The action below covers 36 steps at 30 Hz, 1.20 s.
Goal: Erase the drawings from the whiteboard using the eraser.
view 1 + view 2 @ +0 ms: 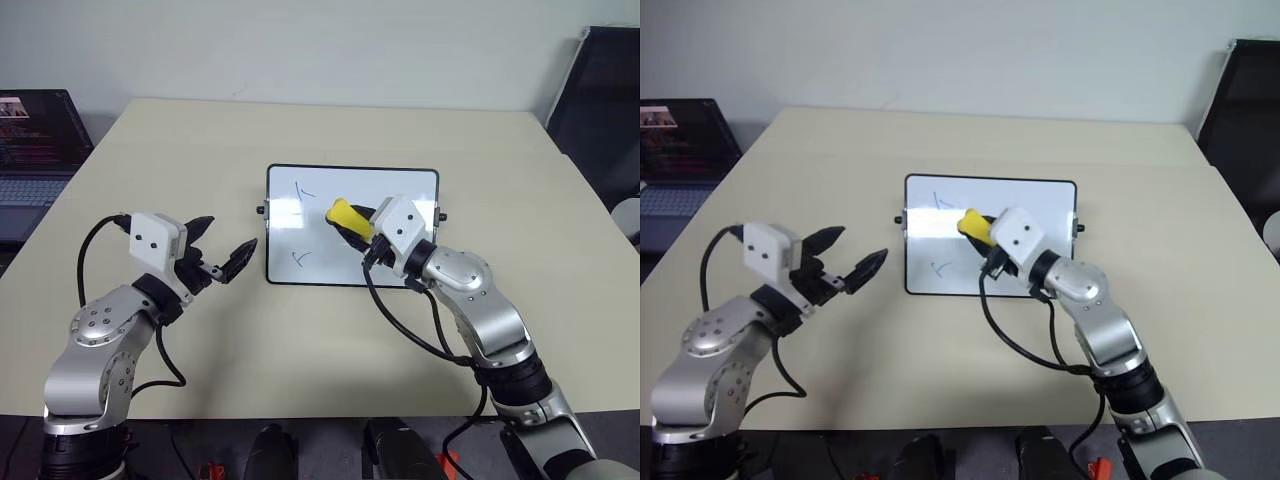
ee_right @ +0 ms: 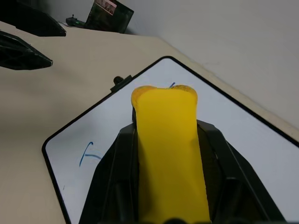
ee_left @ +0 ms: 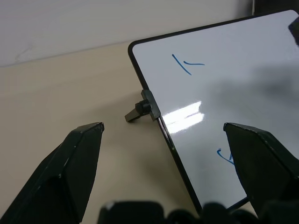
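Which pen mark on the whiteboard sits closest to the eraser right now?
The far mark, just beside the eraser in the right hand; the near mark lies further off.

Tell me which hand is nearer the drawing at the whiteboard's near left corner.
The right hand, gripping the eraser, hovers over the whiteboard just right of that drawing. The left hand sits off the board's left edge, farther away.

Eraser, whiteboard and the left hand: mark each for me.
eraser (image 1: 347, 215), left eye view, its yellow top face.
whiteboard (image 1: 405, 190), left eye view, bare white surface near the far right corner.
left hand (image 1: 219, 247), left eye view, midway between its open fingertips.
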Motion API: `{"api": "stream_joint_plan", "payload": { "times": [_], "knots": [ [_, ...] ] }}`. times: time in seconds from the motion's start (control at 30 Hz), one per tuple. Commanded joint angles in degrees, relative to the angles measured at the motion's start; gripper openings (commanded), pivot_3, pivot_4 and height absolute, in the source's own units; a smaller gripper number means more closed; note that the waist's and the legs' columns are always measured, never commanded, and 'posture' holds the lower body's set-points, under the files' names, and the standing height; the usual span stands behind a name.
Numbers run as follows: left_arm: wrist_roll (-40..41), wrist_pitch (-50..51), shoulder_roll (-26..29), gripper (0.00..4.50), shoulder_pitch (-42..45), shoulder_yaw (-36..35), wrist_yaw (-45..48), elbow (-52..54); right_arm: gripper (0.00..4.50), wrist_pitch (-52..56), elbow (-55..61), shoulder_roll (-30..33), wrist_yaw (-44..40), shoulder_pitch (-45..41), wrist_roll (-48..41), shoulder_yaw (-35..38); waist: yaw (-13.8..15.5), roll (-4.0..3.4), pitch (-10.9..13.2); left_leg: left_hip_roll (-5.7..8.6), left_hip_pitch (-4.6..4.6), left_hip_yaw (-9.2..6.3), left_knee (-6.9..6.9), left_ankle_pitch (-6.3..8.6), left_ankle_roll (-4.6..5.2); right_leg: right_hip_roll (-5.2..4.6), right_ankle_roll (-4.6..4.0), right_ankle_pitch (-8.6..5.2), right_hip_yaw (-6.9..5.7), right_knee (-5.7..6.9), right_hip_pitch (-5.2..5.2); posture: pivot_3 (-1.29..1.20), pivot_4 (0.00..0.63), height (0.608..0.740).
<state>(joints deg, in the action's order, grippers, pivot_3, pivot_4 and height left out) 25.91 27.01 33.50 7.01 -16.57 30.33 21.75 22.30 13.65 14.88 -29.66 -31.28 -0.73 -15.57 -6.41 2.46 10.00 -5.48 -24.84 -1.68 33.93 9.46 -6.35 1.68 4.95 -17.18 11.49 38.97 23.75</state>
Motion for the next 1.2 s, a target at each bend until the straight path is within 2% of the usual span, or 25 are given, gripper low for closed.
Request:
{"api": "stream_joint_plan", "payload": {
  "times": [0.03,0.4,0.63,0.93,1.07,1.2],
  "knots": [
    [-0.22,-0.33,0.28,4.50,1.67,0.35,-0.61,1.69,1.30,-2.46,-2.71,-0.79,0.83,-4.55,1.82,-0.29,0.01,0.00,0.00,0.00,0.00,0.00,0.00,0.00,0.00,0.00,0.00,0.00,0.00,0.00,0.00,0.00,0.150,0.740],
    [-1.59,-1.51,0.97,4.50,4.92,2.13,1.33,-2.61,1.30,-6.78,-23.37,-4.08,-0.22,-20.97,8.13,-3.97,-0.09,-0.01,0.01,0.00,0.00,0.01,-0.01,0.00,0.00,0.00,-0.19,0.20,-0.02,0.01,0.02,0.00,0.150,0.740],
    [-2.90,-1.15,2.26,4.50,6.03,3.08,2.82,-4.88,1.30,-9.23,-34.06,-8.40,0.09,-27.85,11.62,-6.96,-0.14,-0.02,0.01,-0.02,-0.01,-0.01,-0.04,0.00,0.00,0.00,-0.20,0.20,-0.08,0.03,0.03,0.00,0.150,0.740],
    [-3.98,-1.64,3.20,4.50,7.88,5.12,5.33,-6.21,1.30,-12.66,-52.52,-11.74,2.75,-35.99,14.02,-6.14,-0.13,-0.03,0.02,-0.03,-0.02,-0.04,-0.03,0.00,0.00,0.00,-0.21,0.20,-0.13,0.04,0.01,0.00,0.150,0.740],
    [-4.24,-1.82,2.81,4.50,8.01,5.62,5.45,-6.20,1.30,-10.68,-56.66,-11.08,0.26,-38.02,14.45,-6.65,-0.17,-0.04,0.03,-0.03,-0.01,-0.05,-0.04,0.00,0.00,0.00,-0.21,0.20,-0.13,0.05,0.01,0.00,0.150,0.740],
    [-4.32,-2.15,2.75,4.50,7.90,5.75,5.61,-6.24,1.30,-7.84,-54.59,-8.64,-6.33,-36.32,13.98,-7.51,-0.09,-0.04,0.02,-0.02,0.00,-0.17,0.01,0.00,0.00,0.00,-0.20,0.20,-0.24,0.06,-0.08,0.00,0.150,0.740]
  ]
}}
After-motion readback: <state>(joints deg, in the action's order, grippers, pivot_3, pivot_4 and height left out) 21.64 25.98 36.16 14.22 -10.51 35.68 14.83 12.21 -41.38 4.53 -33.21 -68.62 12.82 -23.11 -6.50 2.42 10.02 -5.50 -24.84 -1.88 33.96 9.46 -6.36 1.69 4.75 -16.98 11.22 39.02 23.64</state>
